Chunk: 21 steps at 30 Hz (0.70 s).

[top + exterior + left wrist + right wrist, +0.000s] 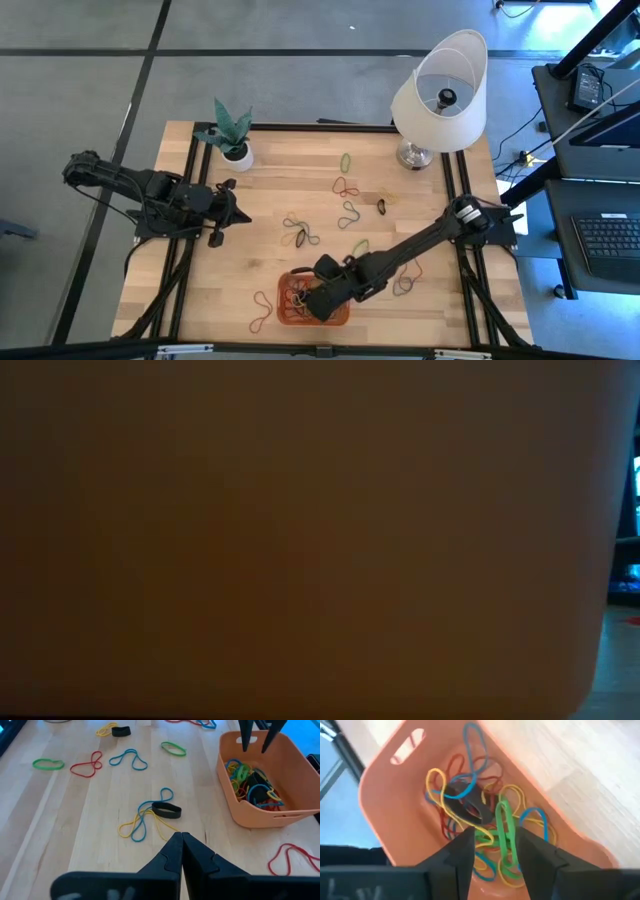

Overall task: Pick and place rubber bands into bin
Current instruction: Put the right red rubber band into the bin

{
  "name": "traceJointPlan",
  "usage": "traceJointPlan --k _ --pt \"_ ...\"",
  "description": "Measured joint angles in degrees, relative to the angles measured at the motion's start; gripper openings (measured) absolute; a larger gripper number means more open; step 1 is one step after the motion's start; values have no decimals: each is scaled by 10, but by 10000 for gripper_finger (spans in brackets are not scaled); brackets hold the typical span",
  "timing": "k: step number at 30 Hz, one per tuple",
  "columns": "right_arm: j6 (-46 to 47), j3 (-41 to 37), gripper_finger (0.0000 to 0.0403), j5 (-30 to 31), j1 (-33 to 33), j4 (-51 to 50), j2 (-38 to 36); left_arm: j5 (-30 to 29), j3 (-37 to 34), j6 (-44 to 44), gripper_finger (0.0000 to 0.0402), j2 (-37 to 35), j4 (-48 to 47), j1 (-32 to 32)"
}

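The right gripper (pixel 492 845) hangs over the orange bin (pixel 385 810), jaws parted, and a green band (pixel 504 827) between them looks released. The left gripper (pixel 181 842) is clenched empty. More rubber bands (pixel 150 815) lie loose on the table (pixel 75 820): light, floppy and stretchy, so each is best pinched across one strand.

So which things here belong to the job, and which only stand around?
Job:
- bands loose on the table
- bin, already holding many bands
- right claw, open over the bin, a green band between its fingers
- left claw, shut, waiting

Only standing around:
- lamp
- potted plant
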Motion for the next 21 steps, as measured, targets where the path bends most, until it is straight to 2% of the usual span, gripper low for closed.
traceJointPlan --k 6,13,17,21 --pt "7 0 143 4 1 -73 -16 0 0 0 1 1 0 0" --pt "20 -7 116 104 17 -178 -67 0 0 -1 2 1 0 0" --pt "33 -69 100 105 24 -201 -115 -12 0 0 2 1 5 1" --pt "82 -192 89 105 30 -155 -188 -33 0 0 5 1 16 1"
